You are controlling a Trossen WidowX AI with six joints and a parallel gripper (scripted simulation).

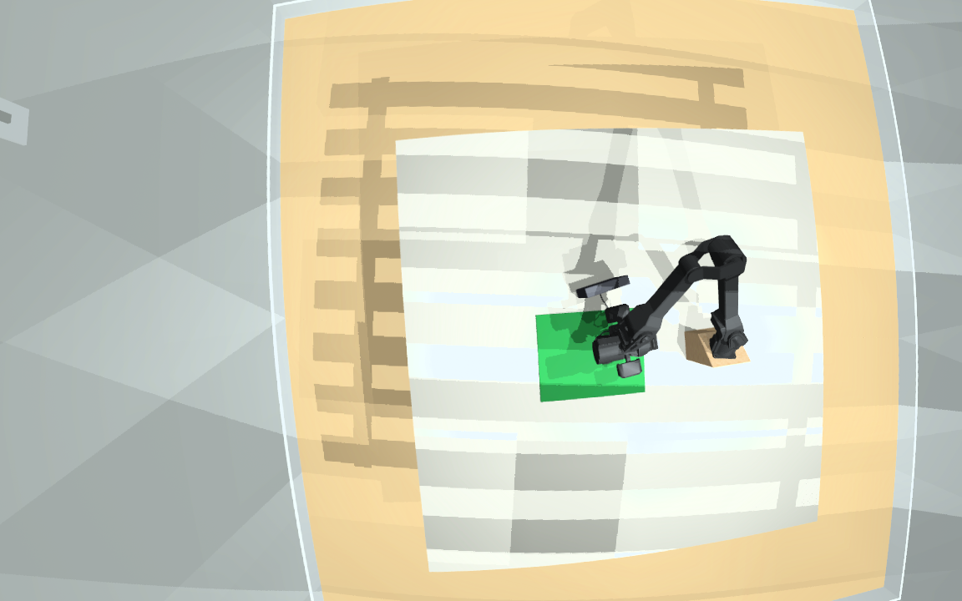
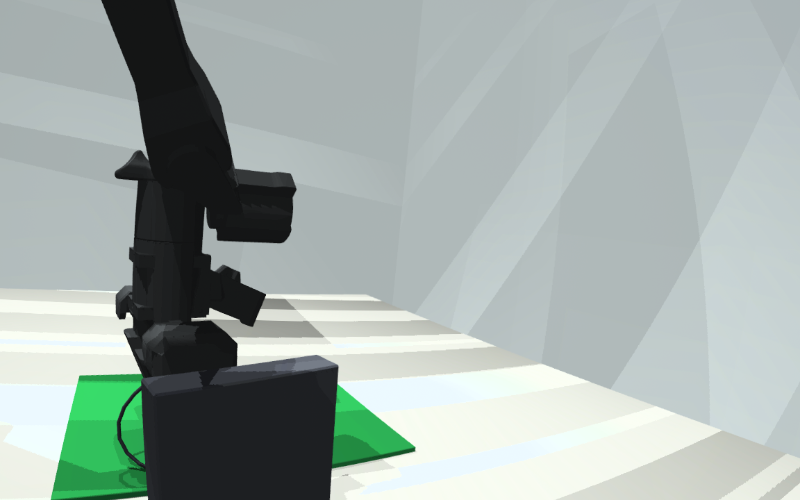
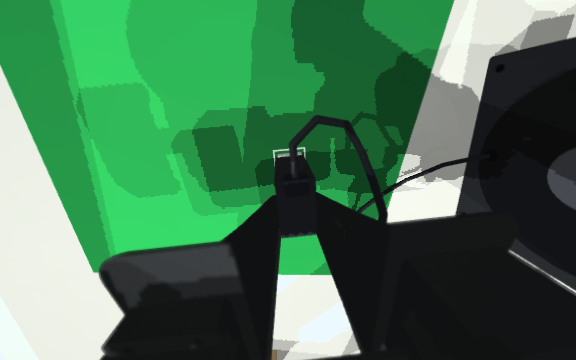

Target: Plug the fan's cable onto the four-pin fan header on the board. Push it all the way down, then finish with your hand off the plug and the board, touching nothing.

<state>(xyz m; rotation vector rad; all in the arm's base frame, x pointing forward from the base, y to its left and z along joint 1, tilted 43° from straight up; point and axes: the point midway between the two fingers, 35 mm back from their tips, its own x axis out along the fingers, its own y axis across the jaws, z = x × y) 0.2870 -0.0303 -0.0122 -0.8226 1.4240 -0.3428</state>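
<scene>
My gripper (image 3: 294, 199) is shut on the black cable plug (image 3: 296, 200), low over the green board (image 3: 188, 60) (image 1: 563, 366) (image 2: 98, 404). The white outlined header (image 3: 289, 150) shows just past the plug's far end in the wrist view; the plug covers most of it. I cannot tell how deep the plug sits. The black cable (image 3: 363, 150) (image 2: 119, 422) loops up from the plug and runs to the fan. The fan (image 3: 478, 125) (image 1: 602, 286) (image 2: 241, 435) stands upright beside the board and hides the fingertips in the exterior view.
The arm's base stands on a wooden block (image 1: 700, 350) to the right of the board in the top view. A white mat (image 1: 469, 463) lies under the board on the wooden table (image 1: 350, 537). The fan stands close to my right finger in the wrist view.
</scene>
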